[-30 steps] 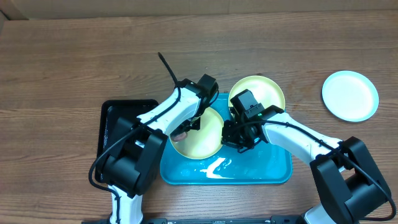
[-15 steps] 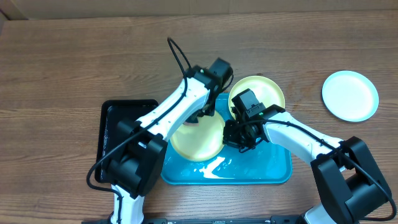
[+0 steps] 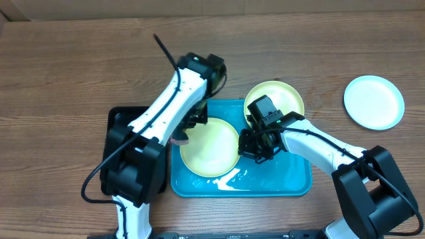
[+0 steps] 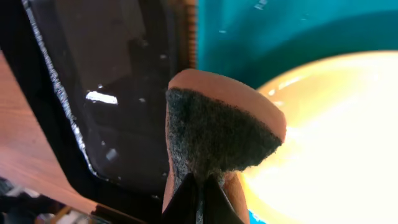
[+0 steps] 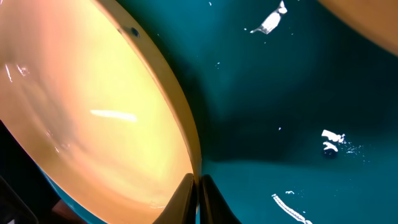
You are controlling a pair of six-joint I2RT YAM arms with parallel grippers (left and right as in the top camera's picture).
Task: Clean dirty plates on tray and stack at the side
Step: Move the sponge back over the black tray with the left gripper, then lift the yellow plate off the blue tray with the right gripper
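A pale yellow-green plate [image 3: 209,147] lies on the wet cyan tray [image 3: 279,182]. My right gripper [image 3: 247,150] is shut on its right rim; the right wrist view shows the fingers [image 5: 196,186] pinching the rim of the plate [image 5: 93,112] above the tray floor [image 5: 298,124]. My left gripper [image 3: 186,129] is shut on a sponge [image 3: 178,139], dark scouring side up, at the plate's left edge. The left wrist view shows the sponge [image 4: 217,130] in the fingers [image 4: 202,190] beside the plate [image 4: 336,124]. A second yellow-green plate [image 3: 275,99] rests at the tray's far right corner. A white plate [image 3: 374,101] lies on the table at the right.
A smaller black tray [image 3: 119,129], wet inside, sits against the cyan tray's left side and shows in the left wrist view [image 4: 112,93]. White streaks [image 3: 229,178] of glare lie on the cyan tray's front floor. Wooden table all round.
My left arm has risen, carrying the sponge up and slightly left, to above the plate's left edge by the black tray. The right gripper has kept its hold on the rim.
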